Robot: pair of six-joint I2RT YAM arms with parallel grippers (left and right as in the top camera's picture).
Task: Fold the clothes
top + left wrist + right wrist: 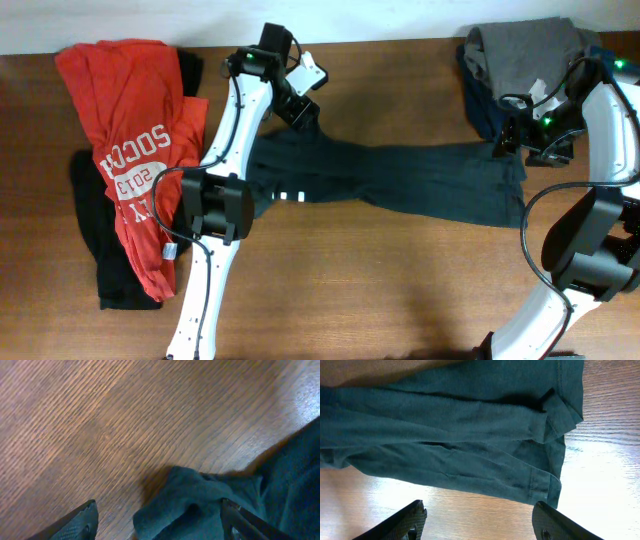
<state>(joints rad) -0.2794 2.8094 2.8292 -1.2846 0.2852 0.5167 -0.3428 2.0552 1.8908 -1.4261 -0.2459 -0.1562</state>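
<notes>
1. Left gripper (159, 510) is spread wide and clamps nothing. A bunched corner of the dark shirt (420, 180) lies between its fingers (80, 522), reaching one finger and clear of the other.
2. Right gripper (480, 510) is also spread wide and empty, poised over the shirt's hemmed end. Whether its fingertips touch the cloth I cannot tell.
3. The shirt lies stretched across the middle of the table (400, 290), from the left gripper near the far edge to the right gripper near the right edge. It is rumpled into long folds, narrowest near its middle and wider at both ends. Small white lettering (290, 195) shows on its left part.
4. A red shirt (130, 130) with white print lies at the far left corner, over a black garment (100, 260).
5. A grey garment (525, 45) lies on a navy garment (478, 105) at the far right corner.
</notes>
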